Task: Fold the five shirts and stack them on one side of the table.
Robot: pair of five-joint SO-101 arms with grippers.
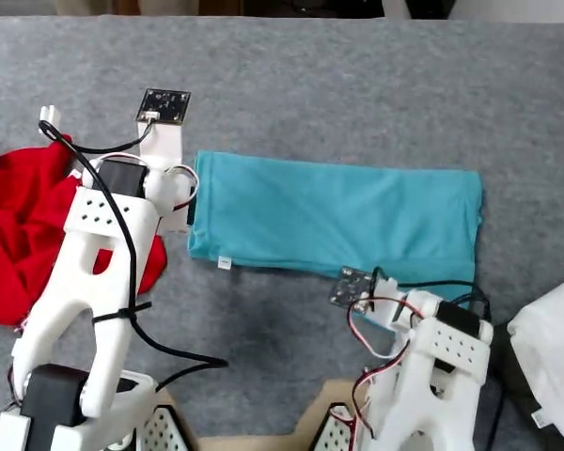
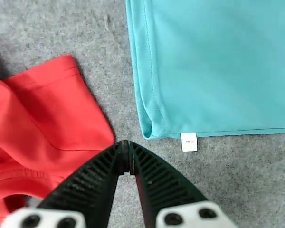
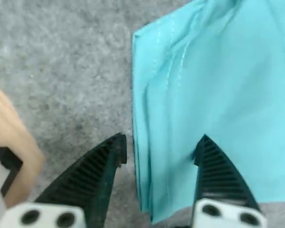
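My left tool (image 2: 127, 154) is pressed together on nothing. It hangs over the grey felt-covered desk (image 2: 47, 28), in the gap between the crumpled red cotton shirt (image 2: 42, 123) and the corner of the flat teal jersey shirt (image 2: 218, 66) that carries a small white label (image 2: 188, 142). My right tool (image 3: 161, 145) is spread and straddles the teal shirt's layered edge at the opposite end, one finger over cloth and one over desk.

I judge the teal shirt light, limp and a little slippery (the stacked layers may slide apart), so I would pinch through all the layers right at a corner or a hemmed edge.

It lies mid-desk as a long band. Its long axis runs across the desk from the left arm's side to the right's. I cannot tell which end is the collar.

Further out, a white cloth bundle (image 1: 555, 348) sits at the right edge.
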